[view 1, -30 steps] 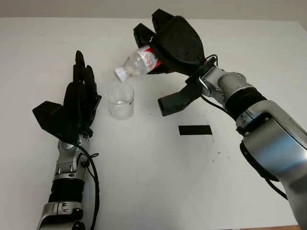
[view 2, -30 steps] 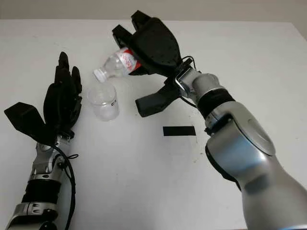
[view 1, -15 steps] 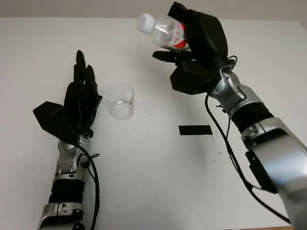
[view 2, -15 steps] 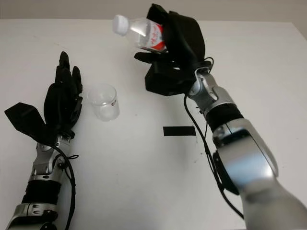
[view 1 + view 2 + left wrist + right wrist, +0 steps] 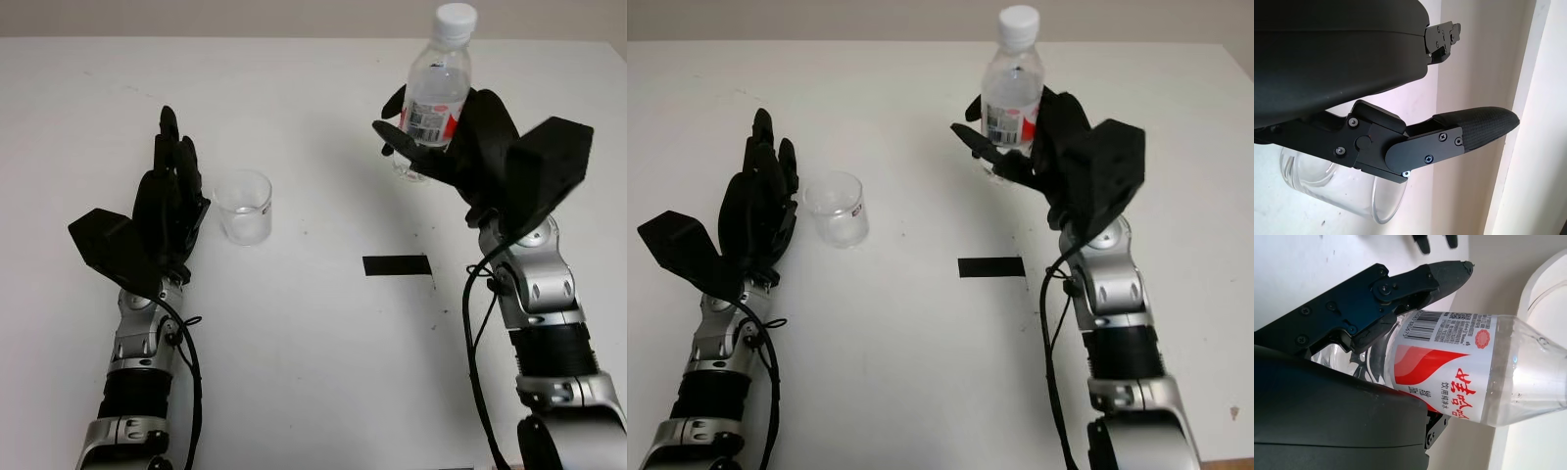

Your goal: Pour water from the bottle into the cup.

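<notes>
Left eye view, right hand [image 5: 460,157]: fingers wrapped around the bottle [image 5: 431,93], gripping its lower half at the red label.
Bottle attitude: upright, white cap [image 5: 456,18] on top, held toward the far right part of the tabletop [image 5: 313,372]. Whether its base touches the surface cannot be told.
Bottle contents: clear plastic; water level not readable.
Cup [image 5: 244,206]: transparent, upright, standing left of centre on the tabletop, well apart from the bottle. Little or no water discernible inside.
Left hand [image 5: 167,211]: open, holding nothing, just beside the cup on its left side; contact with the cup not confirmed.
Black strip [image 5: 397,265]: flat on the tabletop between cup and right arm, nearer the right arm.
Step in hand, as judged: bottle upright and away from the cup, so either a pour is complete and the bottle is due to be set down, or none has begun.
Recommended handling: keep the grip firm on the label band and the bottle vertical; lower it straight onto the tabletop, well clear of the cup; release only once the base sits flat.
Risk: thin plastic may deform under squeeze; a tilted release could tip the bottle.
</notes>
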Available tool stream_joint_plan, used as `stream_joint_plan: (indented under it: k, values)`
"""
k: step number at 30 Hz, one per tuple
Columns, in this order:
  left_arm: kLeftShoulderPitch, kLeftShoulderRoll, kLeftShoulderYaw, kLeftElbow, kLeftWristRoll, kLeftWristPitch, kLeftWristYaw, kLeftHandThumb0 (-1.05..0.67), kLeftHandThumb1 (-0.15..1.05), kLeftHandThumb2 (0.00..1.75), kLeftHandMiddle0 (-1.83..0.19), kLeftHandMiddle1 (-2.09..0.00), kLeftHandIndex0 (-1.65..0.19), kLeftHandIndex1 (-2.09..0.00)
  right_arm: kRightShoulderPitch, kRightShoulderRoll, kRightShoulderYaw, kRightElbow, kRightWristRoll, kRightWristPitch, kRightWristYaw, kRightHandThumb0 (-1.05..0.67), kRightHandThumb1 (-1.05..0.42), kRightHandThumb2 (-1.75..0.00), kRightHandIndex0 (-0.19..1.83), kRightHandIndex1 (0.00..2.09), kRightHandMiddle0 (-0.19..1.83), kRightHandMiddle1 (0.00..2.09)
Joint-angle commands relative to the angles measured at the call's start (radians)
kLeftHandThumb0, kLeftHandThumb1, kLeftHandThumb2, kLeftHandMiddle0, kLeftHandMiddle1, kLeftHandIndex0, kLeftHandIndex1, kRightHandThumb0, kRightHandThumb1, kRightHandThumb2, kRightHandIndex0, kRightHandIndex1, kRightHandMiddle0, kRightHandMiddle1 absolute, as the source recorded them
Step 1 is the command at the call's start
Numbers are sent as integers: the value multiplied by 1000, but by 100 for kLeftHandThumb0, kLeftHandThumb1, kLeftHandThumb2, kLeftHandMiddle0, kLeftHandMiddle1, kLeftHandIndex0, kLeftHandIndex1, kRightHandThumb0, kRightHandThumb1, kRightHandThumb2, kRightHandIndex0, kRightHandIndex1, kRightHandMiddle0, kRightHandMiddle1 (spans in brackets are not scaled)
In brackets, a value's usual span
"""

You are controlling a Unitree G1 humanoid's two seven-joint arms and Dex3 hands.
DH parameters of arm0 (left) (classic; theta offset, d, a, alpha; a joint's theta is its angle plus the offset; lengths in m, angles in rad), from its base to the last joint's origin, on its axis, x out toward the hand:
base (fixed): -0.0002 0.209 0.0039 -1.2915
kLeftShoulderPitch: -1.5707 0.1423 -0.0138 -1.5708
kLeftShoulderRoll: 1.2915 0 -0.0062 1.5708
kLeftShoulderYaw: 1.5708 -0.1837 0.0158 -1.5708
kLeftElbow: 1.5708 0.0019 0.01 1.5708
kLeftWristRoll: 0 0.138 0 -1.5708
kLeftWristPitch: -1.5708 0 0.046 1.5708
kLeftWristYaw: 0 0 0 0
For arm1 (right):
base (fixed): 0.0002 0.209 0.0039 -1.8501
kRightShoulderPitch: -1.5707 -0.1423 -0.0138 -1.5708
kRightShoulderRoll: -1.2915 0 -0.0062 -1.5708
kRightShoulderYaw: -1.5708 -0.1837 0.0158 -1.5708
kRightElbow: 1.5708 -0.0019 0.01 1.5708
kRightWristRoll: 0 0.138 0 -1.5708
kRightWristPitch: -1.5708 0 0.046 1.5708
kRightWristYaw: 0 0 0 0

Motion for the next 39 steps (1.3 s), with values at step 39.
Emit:
stream_joint_plan:
  k: [39]
  values:
    - [29,20,7,-30,-18,22,-27,-82,105,71,19,0,19,0,353,165,1,-130,0,-29,49,-43,-105,-44,142,209,103,209]
